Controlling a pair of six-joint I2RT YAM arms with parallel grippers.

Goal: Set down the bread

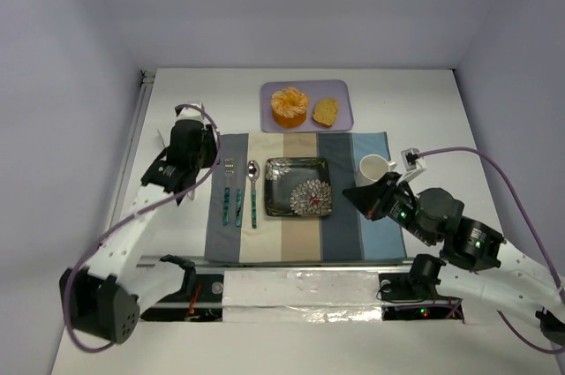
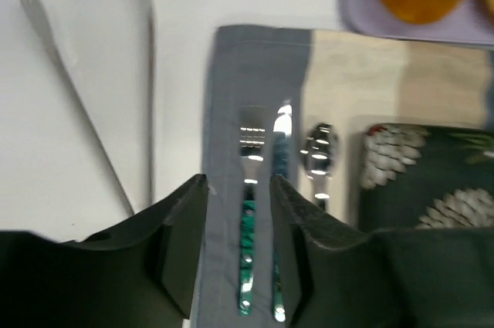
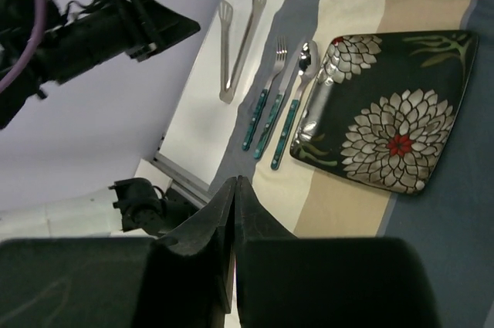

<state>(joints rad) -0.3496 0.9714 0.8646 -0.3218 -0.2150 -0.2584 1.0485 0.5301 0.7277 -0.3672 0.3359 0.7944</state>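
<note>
- Right gripper [image 3: 234, 185]: jaws pressed together, holding nothing, above the mat's [image 1: 265, 243] right side, near the white mug [image 1: 375, 168].
- Left gripper [image 2: 238, 185]: jaws spread and empty, above the mat's left edge; the fork [image 2: 248, 212] and knife [image 2: 279, 212] show between them.
- On the mat, a spoon [image 1: 252, 185] lies beside the knife, then a dark flowered plate [image 1: 297, 187].
- At the far end of the bench [image 1: 441, 110] sits a lilac tray [image 1: 346, 93].
- The bread [image 1: 326, 112], a small golden-yellow slice with a browner crust edge, lies on the tray's right half, just beside the bigger round cake [image 1: 290, 106].
</note>
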